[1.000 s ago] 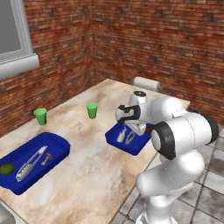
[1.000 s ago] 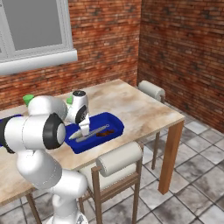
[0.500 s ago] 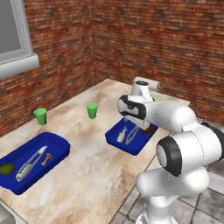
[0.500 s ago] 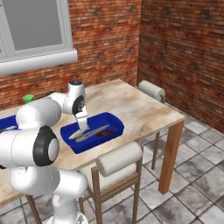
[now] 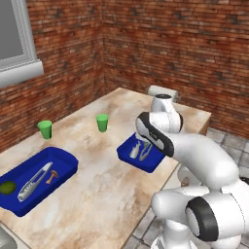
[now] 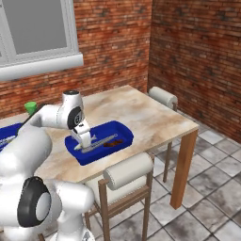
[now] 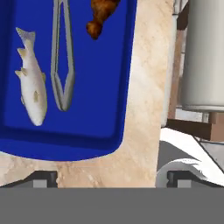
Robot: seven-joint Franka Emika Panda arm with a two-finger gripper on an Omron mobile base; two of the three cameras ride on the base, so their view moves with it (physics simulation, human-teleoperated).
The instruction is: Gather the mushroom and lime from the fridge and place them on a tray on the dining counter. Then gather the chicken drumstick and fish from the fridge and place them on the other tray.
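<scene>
I see hand (image 6: 84,136) risen off near deep-blue rectangular tray (image 7: 105,87), jaws spread, empty. Silver-white fish (image 7: 30,83) and reddish-brown chicken drumstick (image 7: 99,16) lie inside, flanking grey metal tongs (image 7: 62,61). Judgement: 2nd tray loaded; beige marbled bench (image 5: 102,180) work complete.

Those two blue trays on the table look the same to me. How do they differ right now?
The tray at the table's left end holds a lime, a mushroom and tongs; the other tray, under the arm, holds a fish, a chicken drumstick and tongs. The gripper hovers open over the other tray, not the first. Both are deep blue, shallow and rimmed.
</scene>
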